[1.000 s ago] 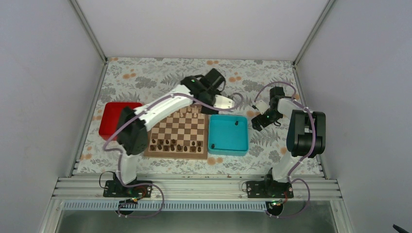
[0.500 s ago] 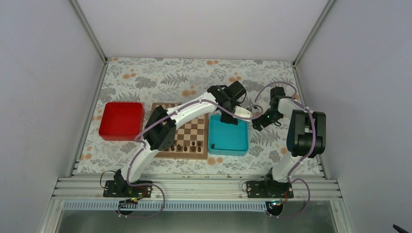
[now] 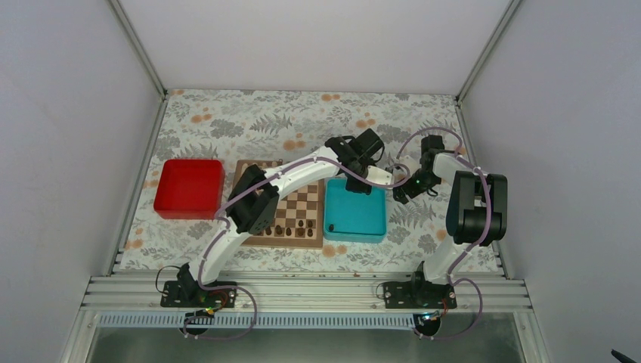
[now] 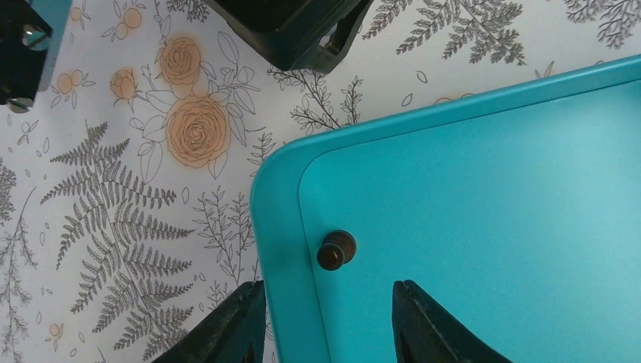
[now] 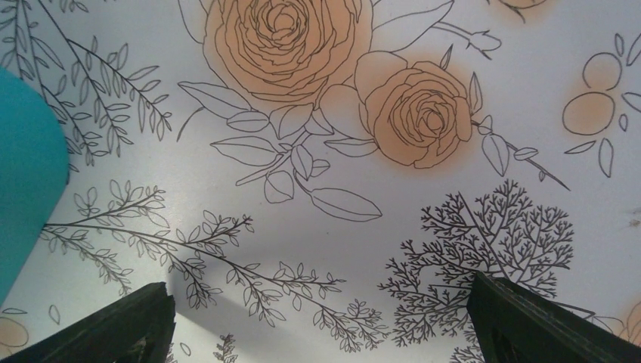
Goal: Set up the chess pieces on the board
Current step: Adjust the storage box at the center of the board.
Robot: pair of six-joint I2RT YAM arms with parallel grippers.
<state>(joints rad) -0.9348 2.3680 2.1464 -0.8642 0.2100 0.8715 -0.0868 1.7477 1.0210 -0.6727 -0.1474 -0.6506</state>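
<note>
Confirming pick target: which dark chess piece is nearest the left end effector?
The piece in the teal tray's corner, just ahead of the open left end effector; most others stand on the board.

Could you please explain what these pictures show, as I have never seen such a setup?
A left robot arm and a right robot arm are bolted at the table's near edge. One picture looks down from above; the others come from a camera on each wrist. On the flowered cloth lie a red plastic tray, a square wooden chessboard bearing tiny dark chess pieces, and a teal plastic tray. The left claw hangs open above one dark piece in the teal tray's corner; the right claw is open over bare cloth. Neither holds anything.
</note>
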